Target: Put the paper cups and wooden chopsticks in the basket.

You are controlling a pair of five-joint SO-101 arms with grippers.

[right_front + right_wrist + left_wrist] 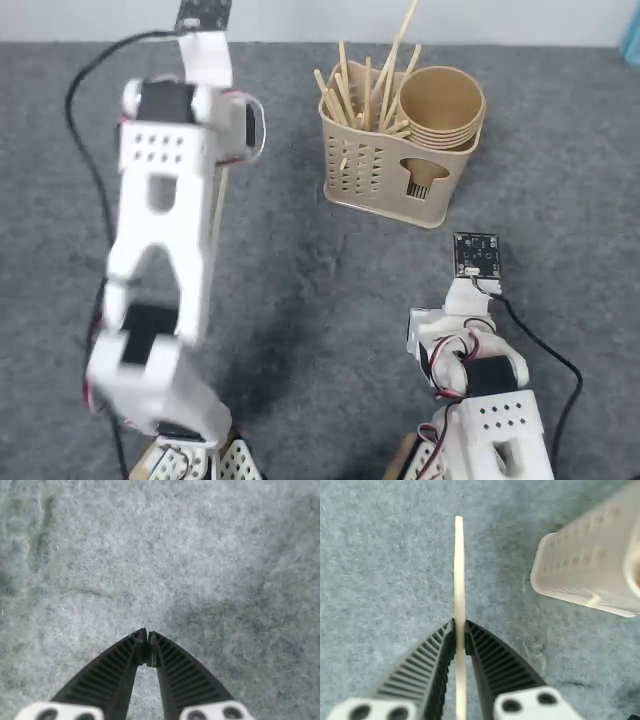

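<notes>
Grey felt tabletop (300,300) w/ pale wall strip (300,20) at back.

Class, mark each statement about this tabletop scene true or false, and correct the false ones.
1. The left end effector grips a wooden chopstick. True.
2. The right end effector holds a paper cup. False: it is shut on nothing, above the grey mat.
3. The paper cups sit stacked in the basket. True.
4. The basket holds no chopsticks. False: several chopsticks stand in it beside the cups.
</notes>
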